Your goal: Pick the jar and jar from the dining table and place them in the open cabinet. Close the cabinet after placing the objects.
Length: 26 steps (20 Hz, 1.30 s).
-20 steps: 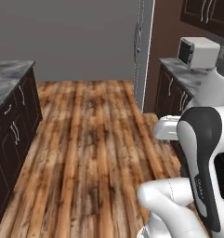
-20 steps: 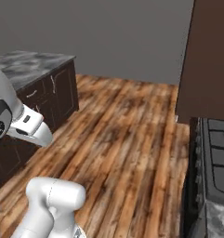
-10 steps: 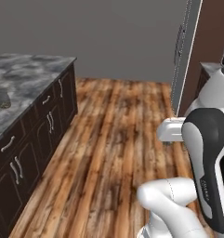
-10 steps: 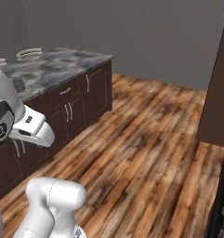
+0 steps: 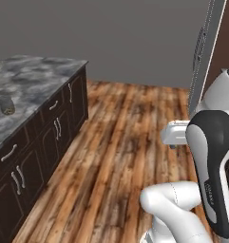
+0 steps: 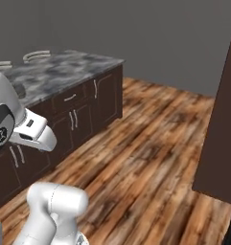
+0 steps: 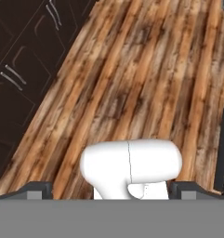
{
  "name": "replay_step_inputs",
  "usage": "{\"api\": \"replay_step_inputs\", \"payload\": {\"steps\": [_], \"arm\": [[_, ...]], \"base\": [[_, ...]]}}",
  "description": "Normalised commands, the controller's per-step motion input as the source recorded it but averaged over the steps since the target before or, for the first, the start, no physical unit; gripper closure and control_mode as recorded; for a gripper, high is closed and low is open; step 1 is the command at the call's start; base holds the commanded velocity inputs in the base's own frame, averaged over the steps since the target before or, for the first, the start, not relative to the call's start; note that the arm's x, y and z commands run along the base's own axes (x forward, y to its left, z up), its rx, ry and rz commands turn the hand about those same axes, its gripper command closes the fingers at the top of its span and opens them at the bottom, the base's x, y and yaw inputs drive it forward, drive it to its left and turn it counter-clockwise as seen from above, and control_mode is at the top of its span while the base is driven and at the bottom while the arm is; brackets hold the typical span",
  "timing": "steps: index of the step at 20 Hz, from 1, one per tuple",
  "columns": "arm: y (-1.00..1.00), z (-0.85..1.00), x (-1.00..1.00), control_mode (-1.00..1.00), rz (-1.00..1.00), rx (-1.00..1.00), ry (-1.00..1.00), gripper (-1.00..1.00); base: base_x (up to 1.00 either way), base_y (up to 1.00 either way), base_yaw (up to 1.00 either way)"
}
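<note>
On the marbled surface (image 5: 35, 90), left base view: a small dark jar (image 5: 6, 103), label unreadable. Over the wood floor (image 7: 146, 69), hand view: gripper (image 7: 111, 189) wide, empty.

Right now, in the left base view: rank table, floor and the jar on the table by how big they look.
1. Floor, the widest area in the picture.
2. Table, cut off at the left edge, so its full extent is unsure.
3. Jar, a small dark thing on the table top.
</note>
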Motion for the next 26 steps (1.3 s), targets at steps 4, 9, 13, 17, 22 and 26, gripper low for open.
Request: {"api": "replay_step_inputs", "payload": {"steps": [4,9,13,17,22,26], "arm": [[0.00,0.00,0.00,1.00,0.00,0.00,0.00,-1.00],[0.00,0.00,0.00,1.00,0.00,0.00,0.00,-1.00],[0.00,0.00,0.00,1.00,0.00,0.00,0.00,-1.00],[0.00,0.00,0.00,1.00,0.00,0.00,0.00,-1.00],[0.00,0.00,0.00,1.00,0.00,0.00,0.00,-1.00],[0.00,0.00,0.00,1.00,0.00,0.00,0.00,-1.00]], "base": [[0.68,0.00,0.15],[0.68,0.00,0.15],[0.66,0.00,0.16],[0.68,0.00,0.17],[0.67,0.01,0.21],[0.64,0.03,0.27]]}}
